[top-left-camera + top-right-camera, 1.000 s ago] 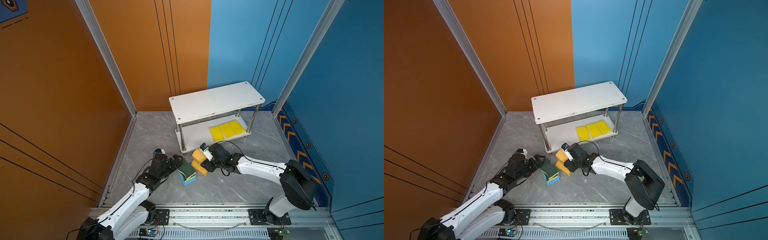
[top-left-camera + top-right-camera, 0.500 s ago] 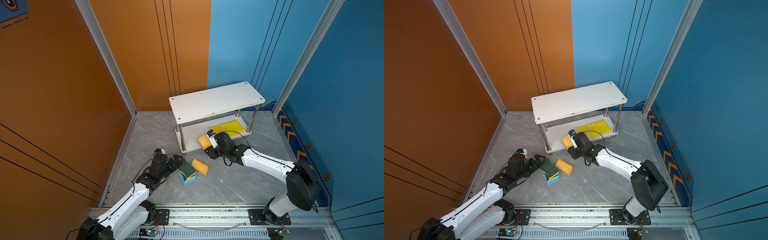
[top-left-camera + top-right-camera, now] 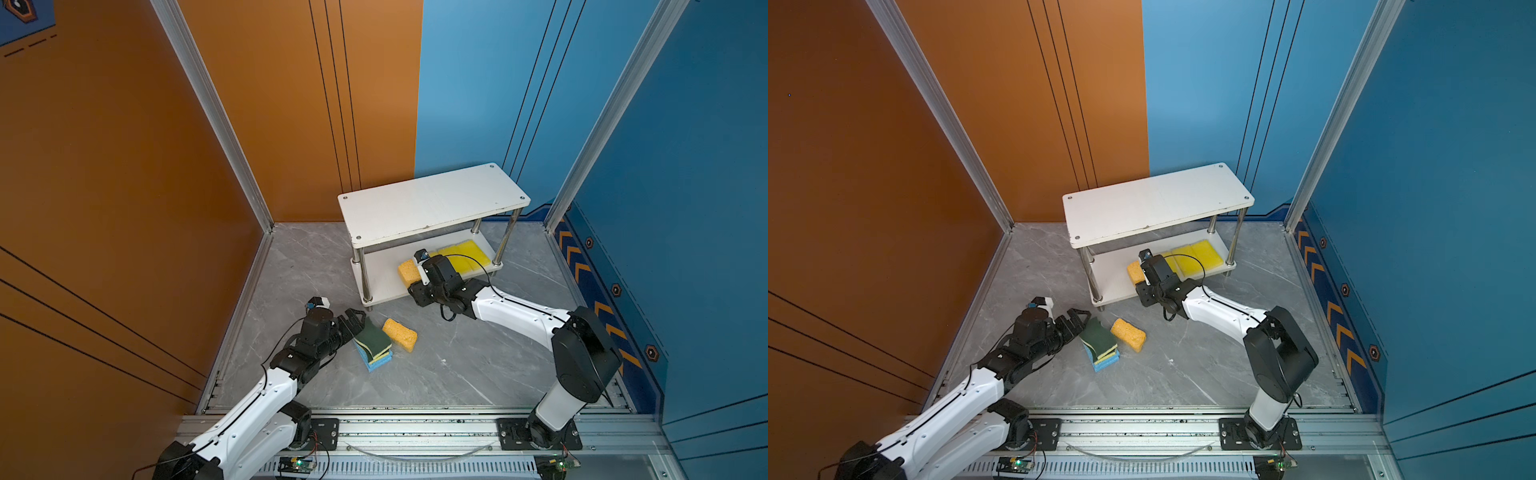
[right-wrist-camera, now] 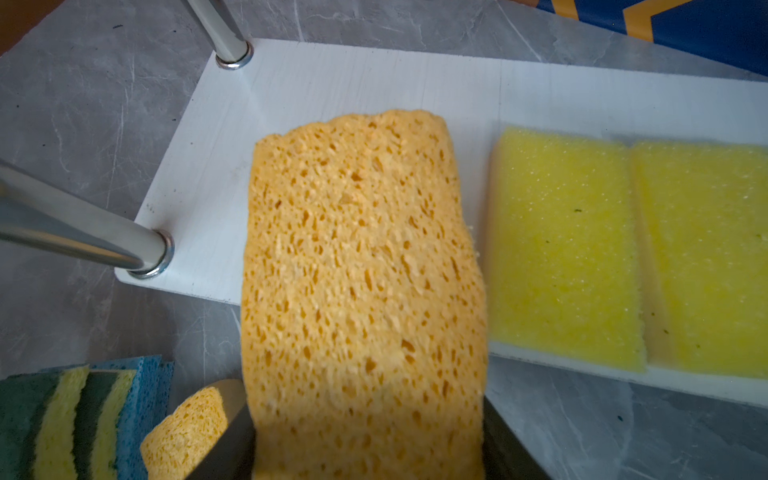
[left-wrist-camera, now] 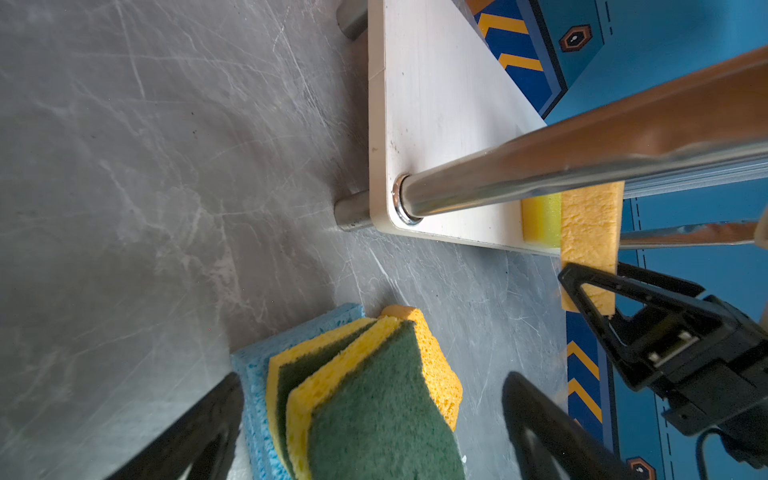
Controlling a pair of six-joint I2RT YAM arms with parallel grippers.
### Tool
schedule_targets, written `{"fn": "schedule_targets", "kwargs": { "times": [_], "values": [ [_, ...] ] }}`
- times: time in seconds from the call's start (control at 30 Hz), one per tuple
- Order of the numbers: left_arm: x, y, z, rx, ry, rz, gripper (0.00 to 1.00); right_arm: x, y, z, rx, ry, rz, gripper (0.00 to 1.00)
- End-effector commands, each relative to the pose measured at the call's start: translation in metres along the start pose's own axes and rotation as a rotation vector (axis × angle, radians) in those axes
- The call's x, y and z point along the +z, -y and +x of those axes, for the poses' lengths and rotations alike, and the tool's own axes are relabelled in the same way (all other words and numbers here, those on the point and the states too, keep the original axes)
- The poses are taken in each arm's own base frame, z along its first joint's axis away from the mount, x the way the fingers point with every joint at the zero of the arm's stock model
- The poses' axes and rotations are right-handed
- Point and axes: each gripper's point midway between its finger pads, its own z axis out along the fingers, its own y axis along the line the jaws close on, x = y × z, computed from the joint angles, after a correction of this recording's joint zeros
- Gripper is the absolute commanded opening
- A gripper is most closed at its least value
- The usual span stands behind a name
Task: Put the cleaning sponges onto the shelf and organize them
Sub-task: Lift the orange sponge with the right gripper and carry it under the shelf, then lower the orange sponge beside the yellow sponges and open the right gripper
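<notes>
1. A grey marbled counter lay between the orange wall and the blue wall, with the shelf at the back.
2. The right end effector clamped an orange sponge over the lower board, beside 3 yellow sponges.
3. The left end effector stood wide at the green-and-blue sponge stack. A loose orange sponge lay touching the stack.

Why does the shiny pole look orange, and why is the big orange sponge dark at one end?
In the left wrist view the chrome post carries an orange-brown reflection, and the close black fingers look soft. In the right wrist view the orange sponge falls into shadow near the right gripper.
</notes>
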Motion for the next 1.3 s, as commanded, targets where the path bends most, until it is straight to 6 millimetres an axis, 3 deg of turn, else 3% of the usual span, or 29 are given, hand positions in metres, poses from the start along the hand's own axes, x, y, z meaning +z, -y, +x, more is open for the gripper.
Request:
{"fn": "schedule_targets", "kwargs": {
  "times": [0.0,1.27],
  "values": [
    [0.000,-0.002,0.003,-0.004,-0.010,0.004,0.98,0.004,0.017,-0.018,0.061,0.039,0.065,0.49],
    [-0.012,-0.002,0.004,-0.019,0.003,0.025,0.97,0.040,0.016,-0.026,0.201,0.069,0.132,0.50]
  ]
}}
